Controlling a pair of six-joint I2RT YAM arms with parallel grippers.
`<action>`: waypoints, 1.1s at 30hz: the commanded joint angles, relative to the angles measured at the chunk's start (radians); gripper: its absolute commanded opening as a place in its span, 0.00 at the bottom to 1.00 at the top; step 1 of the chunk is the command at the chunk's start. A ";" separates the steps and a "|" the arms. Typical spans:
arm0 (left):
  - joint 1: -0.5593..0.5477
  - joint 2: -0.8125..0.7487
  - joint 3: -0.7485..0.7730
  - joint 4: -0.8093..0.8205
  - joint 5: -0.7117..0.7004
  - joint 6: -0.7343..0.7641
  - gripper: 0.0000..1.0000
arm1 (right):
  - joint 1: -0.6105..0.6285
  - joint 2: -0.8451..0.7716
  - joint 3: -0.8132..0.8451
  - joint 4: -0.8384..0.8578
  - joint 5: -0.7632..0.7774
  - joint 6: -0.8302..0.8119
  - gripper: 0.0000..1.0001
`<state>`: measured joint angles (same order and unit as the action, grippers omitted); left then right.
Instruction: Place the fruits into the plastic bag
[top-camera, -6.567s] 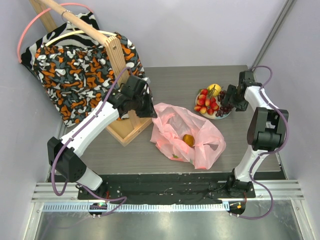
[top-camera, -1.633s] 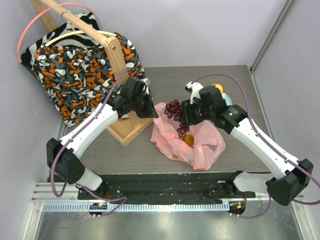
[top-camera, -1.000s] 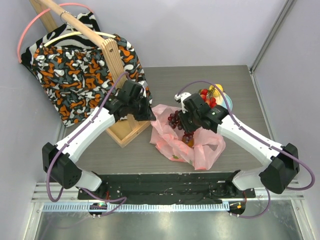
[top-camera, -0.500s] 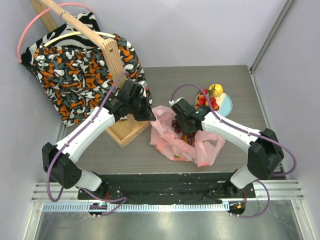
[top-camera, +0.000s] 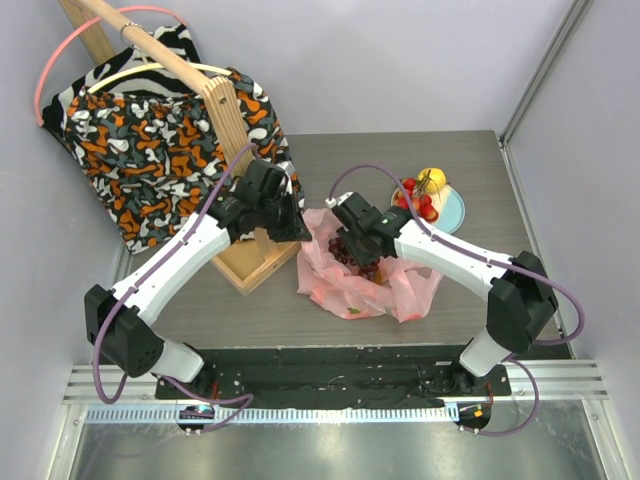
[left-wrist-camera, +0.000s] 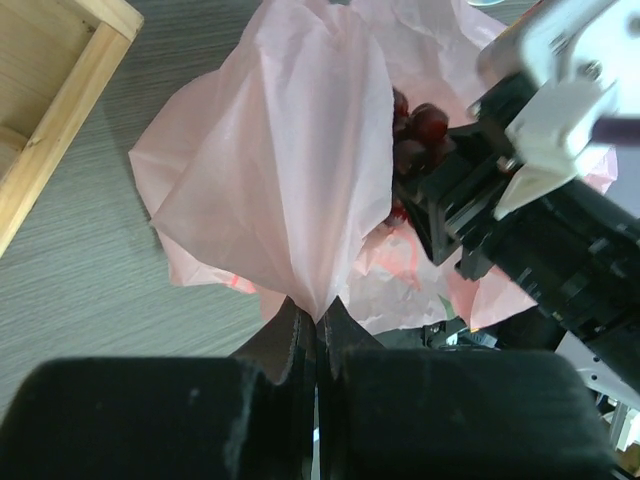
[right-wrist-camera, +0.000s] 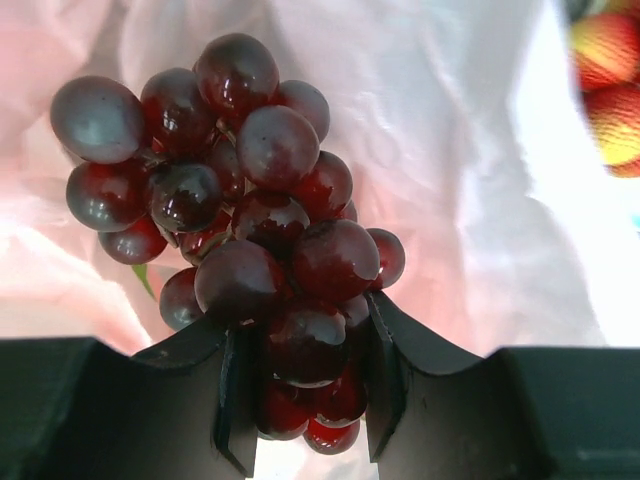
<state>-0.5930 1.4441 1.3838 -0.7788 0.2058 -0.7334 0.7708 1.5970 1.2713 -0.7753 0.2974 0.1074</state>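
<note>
The pink plastic bag (top-camera: 350, 280) lies at mid-table. My left gripper (top-camera: 297, 228) is shut on its upper left rim and holds it up; the pinched fold shows in the left wrist view (left-wrist-camera: 316, 310). My right gripper (top-camera: 352, 250) is shut on the dark purple grape bunch (right-wrist-camera: 250, 220) and holds it inside the bag's mouth (left-wrist-camera: 415, 135). The bag's pink film (right-wrist-camera: 450, 150) lies right behind the grapes. Red strawberries (top-camera: 412, 198) and a yellow fruit (top-camera: 432, 180) lie on the pale blue plate (top-camera: 452, 212). The orange fruit is hidden.
A wooden rack (top-camera: 245, 150) with an orange-black patterned cloth (top-camera: 150, 150) stands at the back left, its base (left-wrist-camera: 50, 110) beside the bag. The plate sits right of the bag, near my right arm.
My right gripper has carried the grape bunch from the plate leftward and down into the bag's mouth. My left gripper has kept hold of the bag's rim.
</note>
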 joint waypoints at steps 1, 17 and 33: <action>0.022 -0.002 0.041 0.018 0.003 -0.035 0.00 | 0.035 -0.032 -0.023 0.024 -0.038 -0.014 0.18; 0.022 0.006 0.044 0.016 0.010 -0.034 0.00 | 0.044 -0.022 -0.020 0.045 -0.003 0.008 0.59; 0.022 -0.007 0.032 0.015 0.007 -0.034 0.00 | 0.044 -0.071 -0.036 0.073 -0.003 0.035 0.72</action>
<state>-0.5930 1.4513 1.3911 -0.7784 0.2100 -0.7338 0.8104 1.5875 1.2301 -0.7494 0.2756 0.1230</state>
